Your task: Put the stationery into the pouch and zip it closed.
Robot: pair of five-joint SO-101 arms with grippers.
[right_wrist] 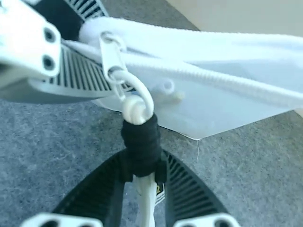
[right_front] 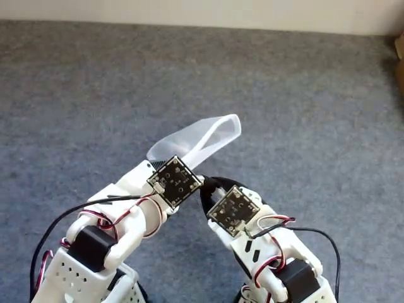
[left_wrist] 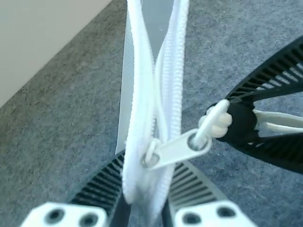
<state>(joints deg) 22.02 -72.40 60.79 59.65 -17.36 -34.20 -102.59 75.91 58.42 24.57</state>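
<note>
Currently left claw (left_wrist: 144, 166) clamped on pouch (right_front: 203, 135) end; right claw (right_wrist: 141, 163) pinching black-wrapped pull cord (right_wrist: 140, 137) of zipper tab (left_wrist: 177, 147).

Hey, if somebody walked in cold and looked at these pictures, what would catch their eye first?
The translucent white pouch stands out first, held out over the grey carpet in the middle of the high view, with the left claw clamped on its zipper end. Right beside it, the right claw grips the black-wrapped pull cord, which loops through the zipper pull tab.
</note>
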